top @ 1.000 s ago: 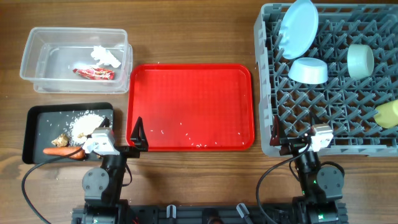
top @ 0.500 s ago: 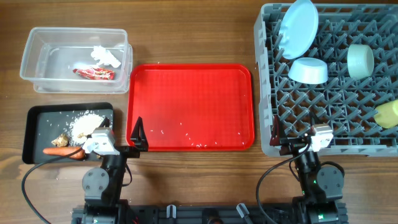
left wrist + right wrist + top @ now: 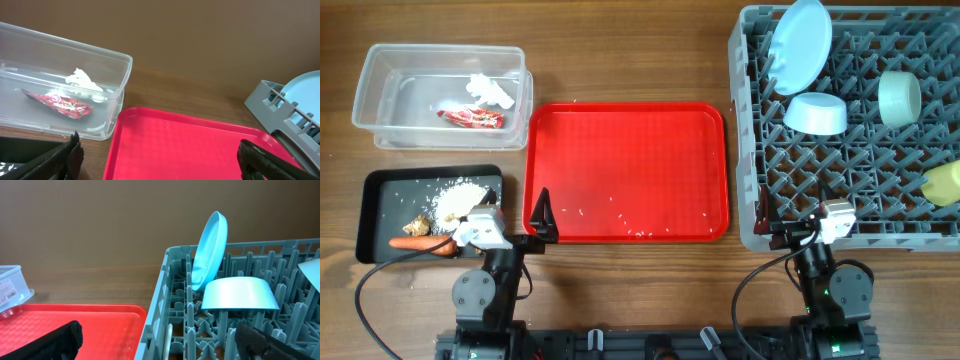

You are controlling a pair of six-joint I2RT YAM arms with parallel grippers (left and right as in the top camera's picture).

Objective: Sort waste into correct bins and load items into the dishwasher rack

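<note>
Altogether two bowls [image 3: 816, 113], one plate [image 3: 798, 45].

You see a desk [image 3: 620, 290] of brown wood, grain showing, with a dull matt finish. At ten o'clock the clear tub [image 3: 117, 80] is transparent, glossy plastic; inside, the wrapper [image 3: 60, 103] is crinkled red foil-like film that glints, and the tissue [image 3: 82, 80] is soft, matt white paper. At the centre, the red tray [image 3: 620, 160] is plastic with a fine pebbled texture and a faint sheen. At eight o'clock the black tray [image 3: 375, 215] looks matt plastic, holding grainy white rice [image 3: 455, 198]. At two o'clock the rack [image 3: 162, 300] is dull grey moulded plastic; its light blue plate [image 3: 210, 250] and light blue bowl [image 3: 240, 294] are smooth with a soft satin shine.
</note>
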